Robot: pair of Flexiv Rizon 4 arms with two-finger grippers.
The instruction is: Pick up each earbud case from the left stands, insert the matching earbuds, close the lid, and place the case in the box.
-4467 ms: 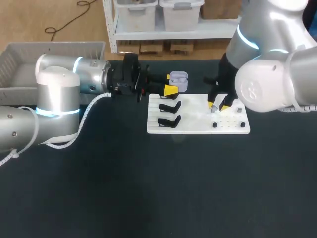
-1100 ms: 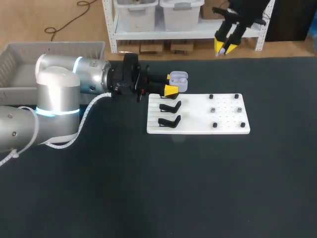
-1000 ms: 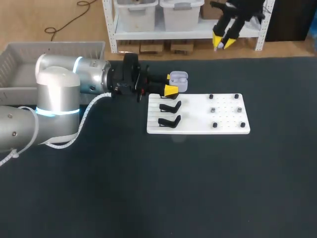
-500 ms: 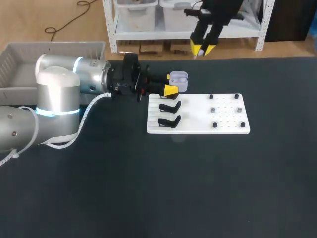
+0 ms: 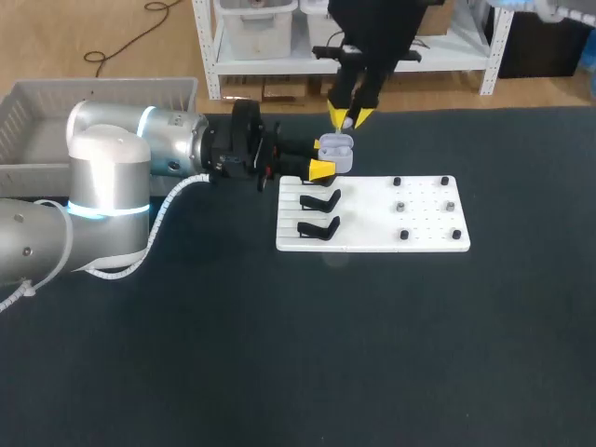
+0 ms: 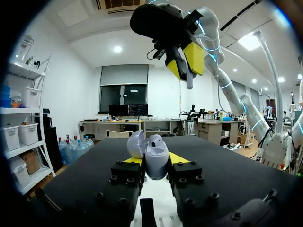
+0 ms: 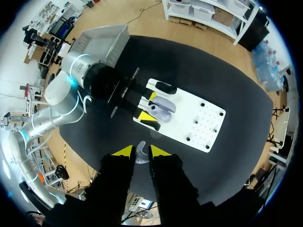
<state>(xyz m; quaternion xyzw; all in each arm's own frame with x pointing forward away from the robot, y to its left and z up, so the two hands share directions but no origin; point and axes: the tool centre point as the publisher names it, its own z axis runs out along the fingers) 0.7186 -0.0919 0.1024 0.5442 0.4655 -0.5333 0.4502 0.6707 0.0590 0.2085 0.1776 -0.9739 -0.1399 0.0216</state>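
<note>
A dark counter (image 5: 279, 354) spread beneath the left pincer (image 6: 156, 160), and a white pegged board (image 5: 372, 200) lay flat on it, just under and ahead of that pincer.

I see the board (image 5: 372, 235) mid-table, with three stands (image 5: 319, 200) on its left half and pegs (image 5: 400, 207) on its right. My left gripper (image 5: 324, 158) holds the earbud case (image 5: 337, 152) over the board's rear left corner. My right gripper (image 5: 351, 116), gripping an earbud (image 7: 141, 152), hangs just above the case. The box (image 5: 56, 102) sits far left.

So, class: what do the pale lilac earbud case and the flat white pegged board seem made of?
Pale lilac earbud case: likely moulded plastic, smooth satin finish, soft highlights on its rounded shell. Flat white pegged board: probably plastic or painted sheet, matt, evenly white with no visible grain.
</note>
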